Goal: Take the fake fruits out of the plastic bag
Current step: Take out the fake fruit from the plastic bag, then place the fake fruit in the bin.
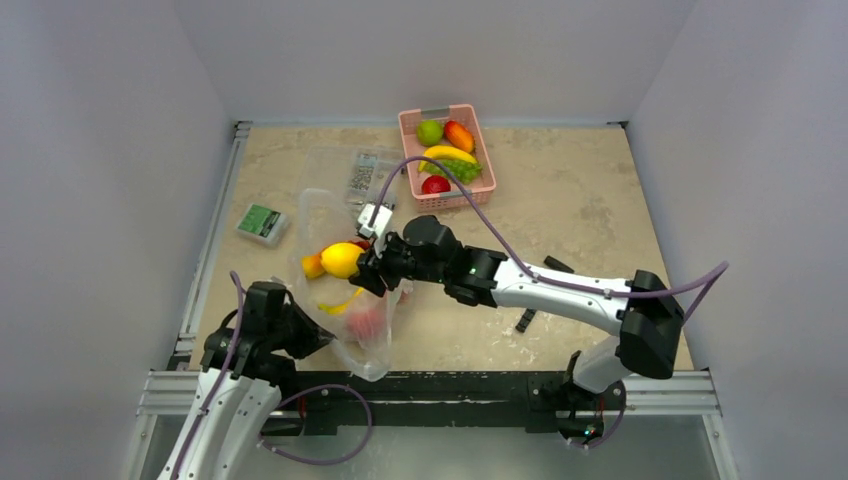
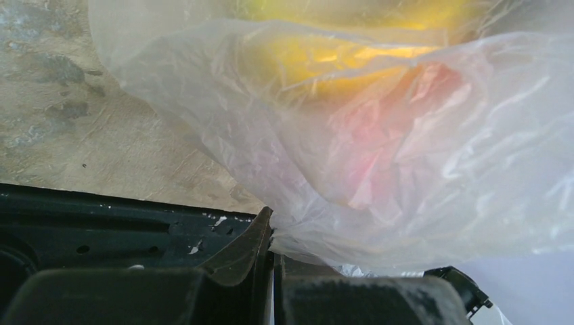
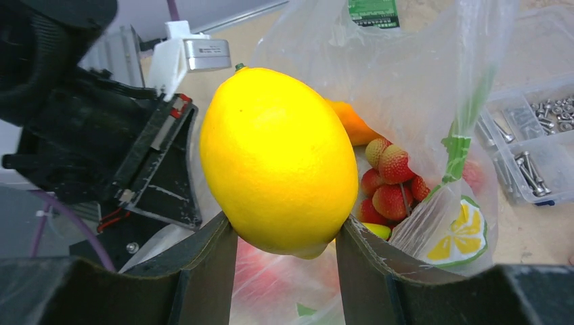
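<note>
Presently held: a yellow lemon point(image 3: 277, 156), one of the fake fruits, caught at its lower end between the two dark fingers.
Right gripper point(image 1: 365, 268): jaws roughly half apart, one finger pressed to each side of the lemon.
Lemon's place: over the middle of the plastic bag point(image 1: 378, 350), just left of the right wrist. It is clear of the film.
Left gripper point(image 2: 272, 233): jaws fully closed, with a fold of the bag's film pinched between the fingertips at the bag's near left edge.
Bag's place: crumpled on the table point(image 1: 580, 200) between the two arms, near the table's near edge. It is clear, with a lemon-slice print point(image 3: 460, 237).
Inside the bag: an orange fruit point(image 1: 313, 266), a cluster of red strawberries point(image 3: 389, 183), a larger red fruit point(image 1: 367, 322) and a curved yellow piece point(image 1: 345, 303).
Pink basket point(image 1: 406, 150): at the far side, well apart from the bag. It holds a green fruit point(image 1: 429, 131), a red-orange fruit point(image 1: 459, 135), a banana point(image 1: 448, 154), a grape bunch point(image 1: 465, 171) and a red apple point(image 1: 435, 184).
Nearby: a clear case of screws point(image 1: 362, 172) just beyond the bag's far end, and a small green-labelled box point(image 1: 262, 222) to the left.
</note>
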### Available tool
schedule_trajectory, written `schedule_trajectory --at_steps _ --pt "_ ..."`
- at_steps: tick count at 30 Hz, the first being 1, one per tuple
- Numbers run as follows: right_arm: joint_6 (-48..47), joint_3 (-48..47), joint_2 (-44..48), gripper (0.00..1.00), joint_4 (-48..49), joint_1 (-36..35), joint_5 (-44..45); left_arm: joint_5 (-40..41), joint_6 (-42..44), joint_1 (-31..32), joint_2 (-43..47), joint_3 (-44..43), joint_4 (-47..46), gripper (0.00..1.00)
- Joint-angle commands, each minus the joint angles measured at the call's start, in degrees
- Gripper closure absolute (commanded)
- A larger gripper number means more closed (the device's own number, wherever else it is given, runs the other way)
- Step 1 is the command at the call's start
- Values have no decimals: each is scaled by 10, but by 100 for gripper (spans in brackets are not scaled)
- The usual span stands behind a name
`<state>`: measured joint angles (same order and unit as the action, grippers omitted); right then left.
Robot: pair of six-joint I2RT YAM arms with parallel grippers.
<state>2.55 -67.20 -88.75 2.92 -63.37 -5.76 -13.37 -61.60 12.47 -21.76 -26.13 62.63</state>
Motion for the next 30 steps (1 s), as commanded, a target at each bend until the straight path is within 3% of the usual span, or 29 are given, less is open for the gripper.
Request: schedule_trajectory --at_steps 1,10,18,24,30 --pt "28 19 44 100 19 2 -18 6 17 2 -9 -21 -13 100" --pt "80 53 116 100 78 62 21 1 19 2 -12 -27 -16 100" --pt "143 57 135 100 61 171 166 -5 18 2 -8 -25 -17 100" --pt "164 -35 31 100 -33 283 186 -6 17 2 -6 -26 -15 100" --pt "177 -164 -111 100 -86 331 145 -7 17 2 -2 -29 -9 100"
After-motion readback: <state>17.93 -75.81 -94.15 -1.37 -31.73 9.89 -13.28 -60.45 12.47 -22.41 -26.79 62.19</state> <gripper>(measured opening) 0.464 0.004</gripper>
